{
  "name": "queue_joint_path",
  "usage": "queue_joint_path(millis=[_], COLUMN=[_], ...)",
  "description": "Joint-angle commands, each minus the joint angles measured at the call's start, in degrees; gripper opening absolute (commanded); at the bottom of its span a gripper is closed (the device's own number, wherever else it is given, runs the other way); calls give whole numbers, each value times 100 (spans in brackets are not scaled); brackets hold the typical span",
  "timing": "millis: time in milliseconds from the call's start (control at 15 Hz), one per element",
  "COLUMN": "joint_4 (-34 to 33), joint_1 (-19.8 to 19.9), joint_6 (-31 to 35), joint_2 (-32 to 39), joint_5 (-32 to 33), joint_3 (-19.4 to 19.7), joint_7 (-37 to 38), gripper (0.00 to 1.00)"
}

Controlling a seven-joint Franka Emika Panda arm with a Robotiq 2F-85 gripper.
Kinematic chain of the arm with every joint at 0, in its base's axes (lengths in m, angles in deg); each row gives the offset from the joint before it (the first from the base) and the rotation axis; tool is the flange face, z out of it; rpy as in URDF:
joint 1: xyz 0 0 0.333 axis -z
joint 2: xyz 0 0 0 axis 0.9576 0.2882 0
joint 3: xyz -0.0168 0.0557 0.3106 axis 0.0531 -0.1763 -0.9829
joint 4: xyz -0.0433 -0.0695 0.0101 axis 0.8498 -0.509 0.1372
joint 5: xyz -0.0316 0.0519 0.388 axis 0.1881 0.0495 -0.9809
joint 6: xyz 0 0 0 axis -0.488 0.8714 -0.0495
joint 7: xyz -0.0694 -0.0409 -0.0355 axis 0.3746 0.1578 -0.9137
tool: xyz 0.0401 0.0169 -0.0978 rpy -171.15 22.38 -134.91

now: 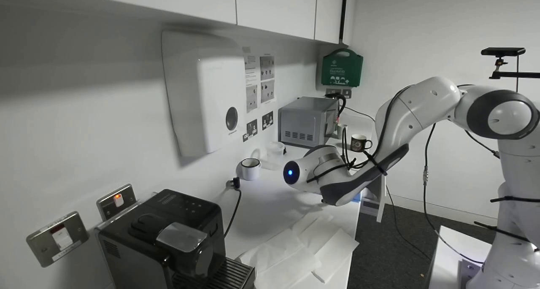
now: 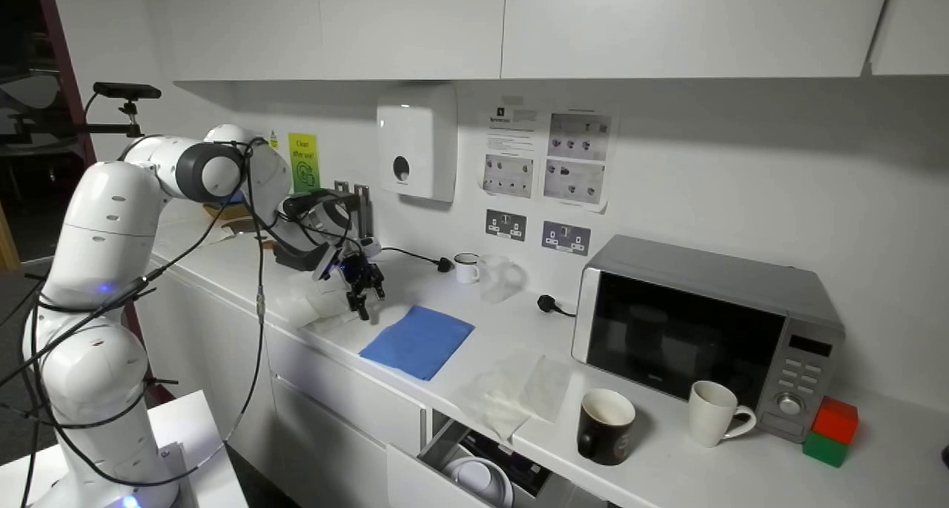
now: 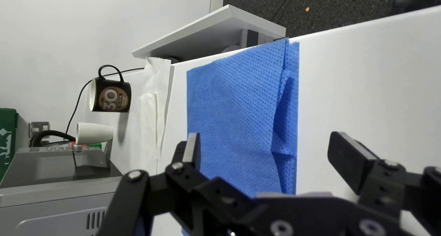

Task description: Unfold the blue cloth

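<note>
Along the white worktop (image 2: 504, 337), the rectangular blue fabric cloth (image 2: 422, 342) lies folded, one side just at the front edge. Your black two-fingered hand (image 2: 368, 304) is released, holding nothing. If you pinch all layers together, the cloth may slide over that edge, still folded.

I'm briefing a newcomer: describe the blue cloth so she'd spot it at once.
Find the silver microwave on the white counter. In an exterior view, go left past the wrinkled white sheets to the blue cloth near the counter's front edge. Unlike those sheets, it is solid mid-blue, with a dimpled texture and folded layers along one side.
</note>
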Motion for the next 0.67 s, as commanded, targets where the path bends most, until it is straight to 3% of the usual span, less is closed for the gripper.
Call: queue_joint_path(millis=[0, 600], joint_4=[228, 241], joint_1=[75, 121], joint_6=[95, -30], joint_2=[-163, -165], joint_5=[60, 83], joint_3=[63, 202], joint_7=[-160, -302], gripper=[100, 100])
